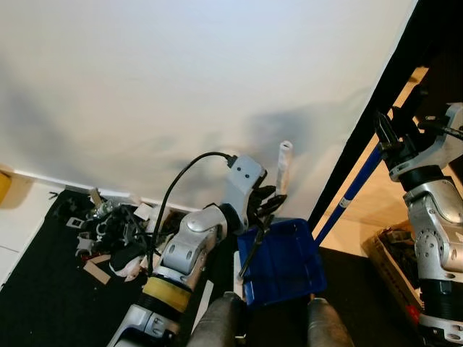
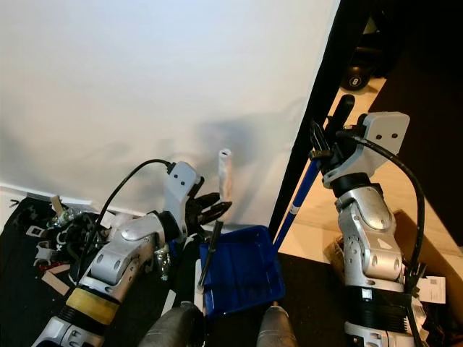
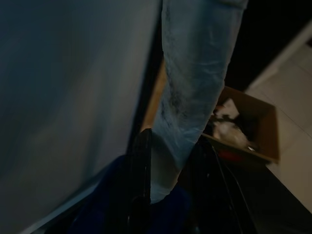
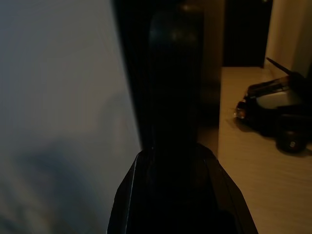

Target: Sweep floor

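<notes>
No brand, label or legible writing can be read on any item; the white tag at the lower right of the right eye view is too small to make out.

Going left to right. You have one heap of debris (image 1: 108, 235) on the black mat (image 1: 36, 303), close to the white wall (image 1: 181, 87) and its skirting. It is a tangle of dark and pale scraps; the pieces cannot be counted singly.

Your left gripper (image 1: 266, 210) sits next, raised above the near edge of one blue dustpan (image 1: 282, 264). Its black fingers are closed round a separate tool's pale upright handle (image 1: 283, 168), which stands up past the fingers against the wall. The left wrist view confirms the handle (image 3: 195, 87) gripped between the fingers (image 3: 141, 185), with blue below. The pan rests on the mat, just beside the dark door frame (image 1: 362, 130).

Right of the frame, the dustpan's shaft (image 1: 354, 189), blue, slants down across the wooden floor (image 1: 376, 206). Your right gripper (image 2: 329, 141) is held high and clamped on the shaft's black upper end (image 2: 343, 108). The right wrist view is dark; a black shaft (image 4: 175, 87) runs between the fingers.

One open cardboard box (image 3: 248, 126) with pale scraps inside stands at the far right, by the edge of the mat.
</notes>
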